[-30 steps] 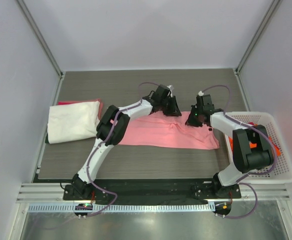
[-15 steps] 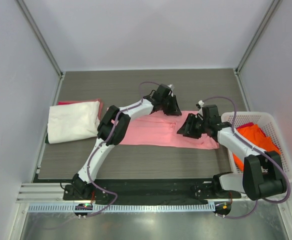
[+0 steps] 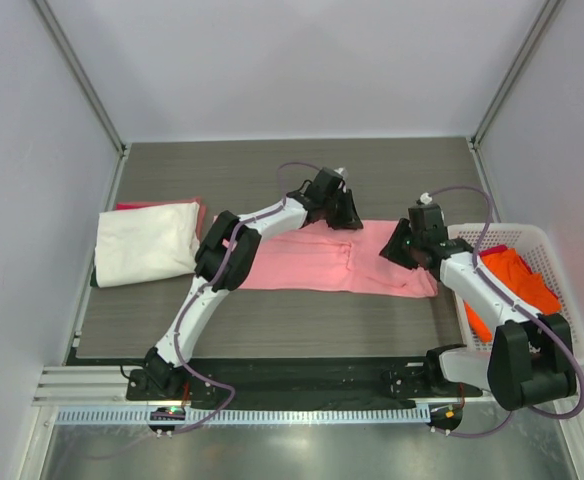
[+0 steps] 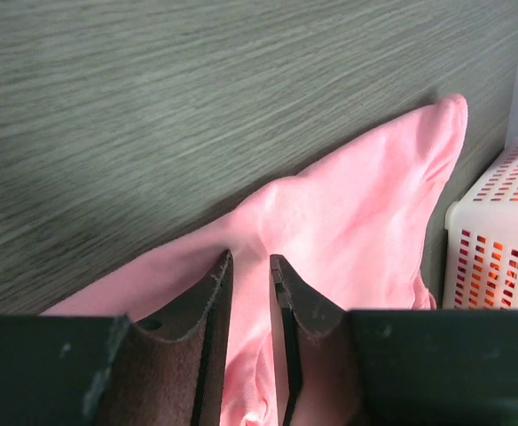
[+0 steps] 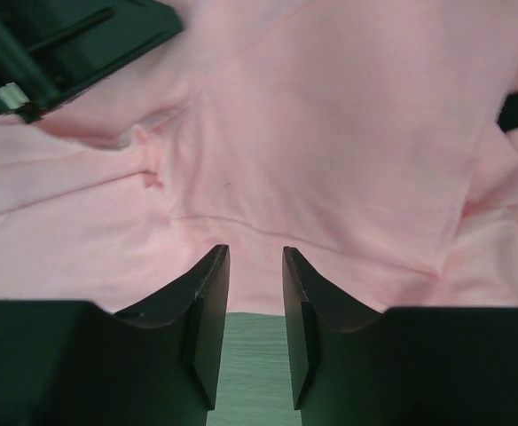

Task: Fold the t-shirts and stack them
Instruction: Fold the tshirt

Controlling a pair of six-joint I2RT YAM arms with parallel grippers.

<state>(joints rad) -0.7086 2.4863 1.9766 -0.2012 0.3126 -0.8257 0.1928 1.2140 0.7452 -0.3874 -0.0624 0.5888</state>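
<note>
A light pink t-shirt (image 3: pixel 312 265) lies spread across the middle of the table. My left gripper (image 3: pixel 347 218) sits at its far edge. In the left wrist view the jaws (image 4: pixel 248 257) stand close together over the pink t-shirt (image 4: pixel 365 204). My right gripper (image 3: pixel 397 248) hovers over the shirt's right end. In the right wrist view it (image 5: pixel 255 251) is open a little, with the pink t-shirt's (image 5: pixel 330 133) edge and table showing between the fingers. A folded cream-white shirt (image 3: pixel 144 242) lies on a red one (image 3: pixel 157 205) at the left. An orange shirt (image 3: pixel 517 278) lies in the basket.
A white mesh basket (image 3: pixel 562 350) stands at the table's right edge, close to my right arm; it also shows in the left wrist view (image 4: pixel 498 240). My left gripper's body (image 5: pixel 55 44) shows at the top left of the right wrist view. Enclosure walls surround the table.
My right gripper moved from the shirt's far edge toward the near side, then back right to the shirt's right end. The left gripper has stayed in place.
</note>
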